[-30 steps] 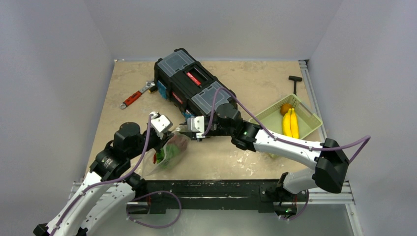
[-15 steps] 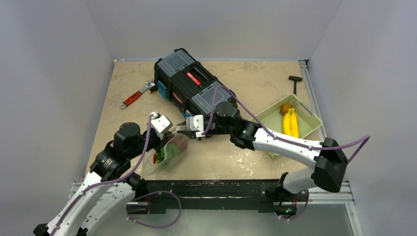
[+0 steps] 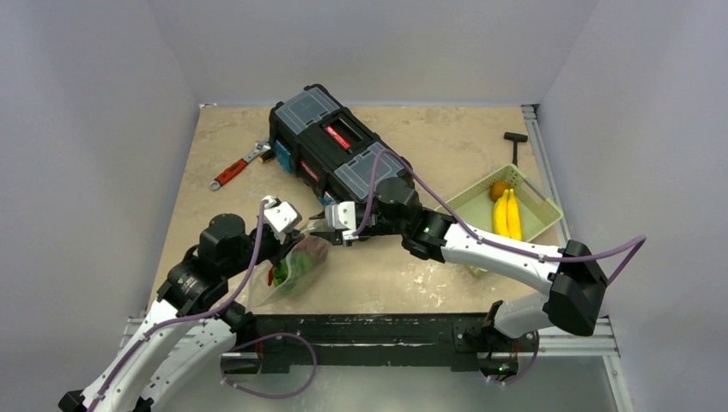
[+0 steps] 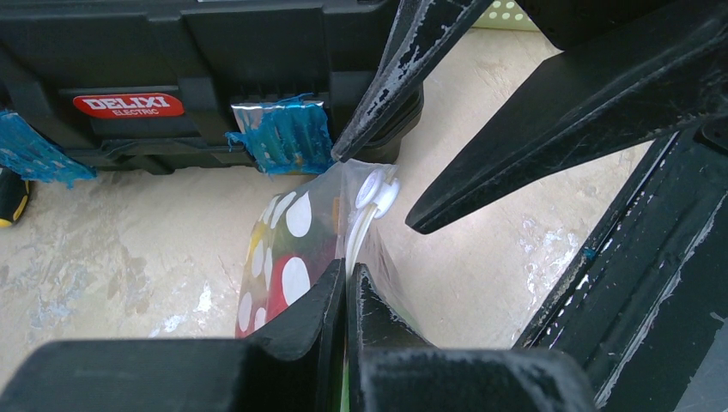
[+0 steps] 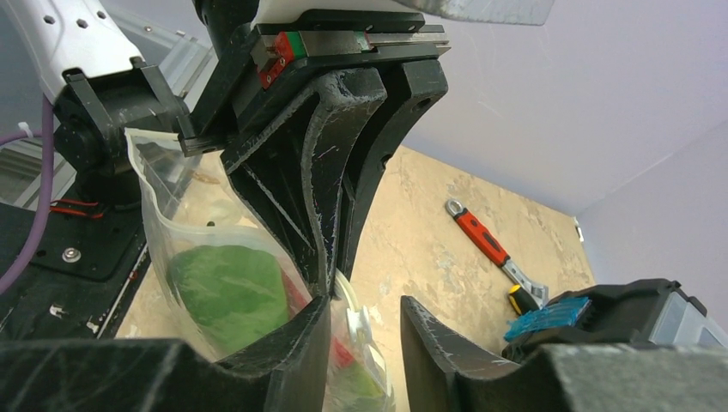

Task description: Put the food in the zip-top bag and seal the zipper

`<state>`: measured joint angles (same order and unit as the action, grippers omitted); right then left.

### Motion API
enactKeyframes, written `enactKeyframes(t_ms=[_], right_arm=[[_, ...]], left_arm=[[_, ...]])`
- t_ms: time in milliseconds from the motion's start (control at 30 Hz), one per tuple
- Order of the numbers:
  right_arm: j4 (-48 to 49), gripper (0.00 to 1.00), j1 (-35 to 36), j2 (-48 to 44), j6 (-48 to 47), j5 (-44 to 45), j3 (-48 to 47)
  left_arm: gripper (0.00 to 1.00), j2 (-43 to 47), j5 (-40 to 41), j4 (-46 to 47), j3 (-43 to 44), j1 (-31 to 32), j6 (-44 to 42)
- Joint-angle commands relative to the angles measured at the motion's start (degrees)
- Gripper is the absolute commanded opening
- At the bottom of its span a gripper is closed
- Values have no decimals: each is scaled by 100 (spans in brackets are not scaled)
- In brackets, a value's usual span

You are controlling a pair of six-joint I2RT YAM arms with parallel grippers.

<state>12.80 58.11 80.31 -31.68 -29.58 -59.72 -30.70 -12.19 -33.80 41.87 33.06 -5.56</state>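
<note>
My left gripper [image 4: 346, 276] clamps the bag [image 4: 296, 216] upright by its edge, food [image 5: 225, 292] inside; my right gripper [image 5: 365, 311], parted, straddles the zipper [image 4: 356, 233] to seal.

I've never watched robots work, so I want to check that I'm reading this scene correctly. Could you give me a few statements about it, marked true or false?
1. The left tool is clamped shut on the zip-top bag at its edge. True.
2. The bag is empty. False: green and red food shows inside it.
3. Two bananas lie in the pale green basket. True.
4. The red-handled wrench lies inside the black toolbox. False: it lies on the table beside the toolbox.
5. The right tool has its jaws pressed together. False: they stand apart at the bag's top.
</note>
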Motion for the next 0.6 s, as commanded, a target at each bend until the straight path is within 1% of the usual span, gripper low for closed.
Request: enactKeyframes(t_ms=[0,133,300,467,567], right_arm=[[-14,30,16,-127,20,-81,-20],[-29,29,16,-68,-31,-126,-60],[-83,31,14,52,-57,-168,-146],[-11,26,16,97,-48,-146,-157],[-23,20,16,122,-79,-143,-200]], left_arm=[[0,20,-79,181,-12,-1,-24],[0,27,-87,185,-12,-1,-28],[0,59,-85,192,-20,-1,-21],[0,69,-98,205,-21,0,-33],[0,52,-117,208,-21,0,-38]])
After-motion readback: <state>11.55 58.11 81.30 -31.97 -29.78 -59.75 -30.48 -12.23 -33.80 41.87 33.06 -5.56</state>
